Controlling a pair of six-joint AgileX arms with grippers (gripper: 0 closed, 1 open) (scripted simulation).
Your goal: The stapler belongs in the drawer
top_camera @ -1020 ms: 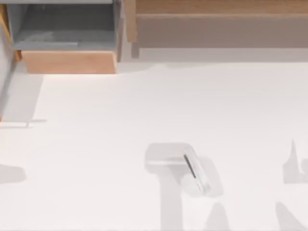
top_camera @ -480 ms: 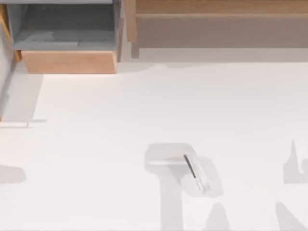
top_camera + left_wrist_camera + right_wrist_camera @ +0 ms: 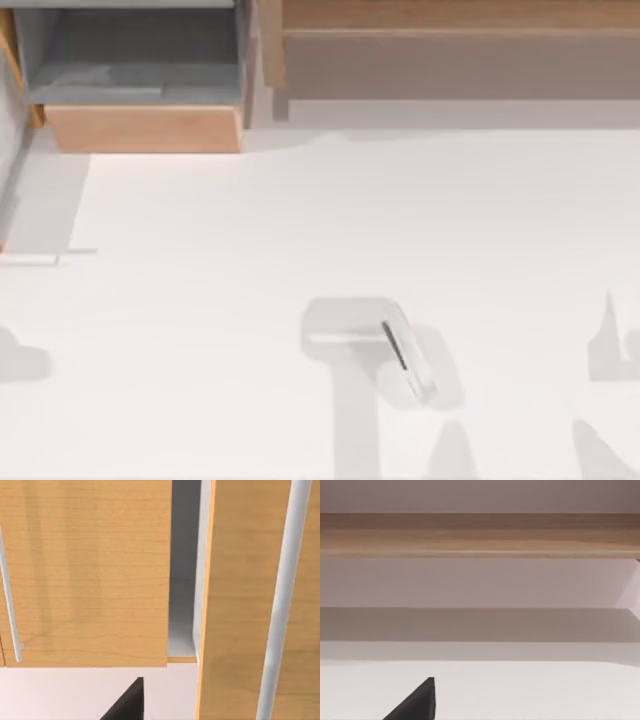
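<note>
White tabletop carries the stapler near its front edge, a little right of middle, lying flat and untouched. At the back left corner the drawer stands pulled open – grey floor bare; a wooden shelf runs along the back edge. Whether either gripper's fingers are spread or pressed together, I cannot tell.

Stapler flat on table; drawer open.
</note>
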